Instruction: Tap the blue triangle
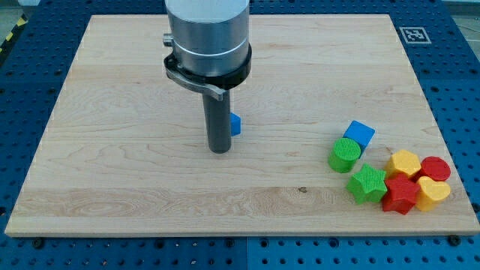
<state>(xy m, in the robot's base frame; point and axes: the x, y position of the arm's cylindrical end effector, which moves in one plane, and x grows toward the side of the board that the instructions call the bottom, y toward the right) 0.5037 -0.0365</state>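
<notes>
Wooden and pale, the counter (112, 150) fills most of the view, and it lies on a blue base with rows of small holes (22, 90). Its left part carries no blocks. Near the middle the arm's grey cylinder (208, 34) comes down from the view's top and ends in a dark rod, and my tip (219, 150) rests on the wood. There are no fingers on this arm, so nothing is clenched or grasped. The blue triangle (235, 124) is touching the rod on its right side, a little above the tip; the rod hides most of it, so its shape is hard to confirm. Well apart, toward the view's lower right, stands a group of blocks: a green cylinder (345, 155) with a blue cube (360, 133) just above it, a green star (367, 184), a red star (400, 194), a yellow block (403, 163), a red cylinder (435, 169) and another yellow block (433, 192). At the top right corner is a small black and white square marker (414, 34); no readable writing shows on it.
</notes>
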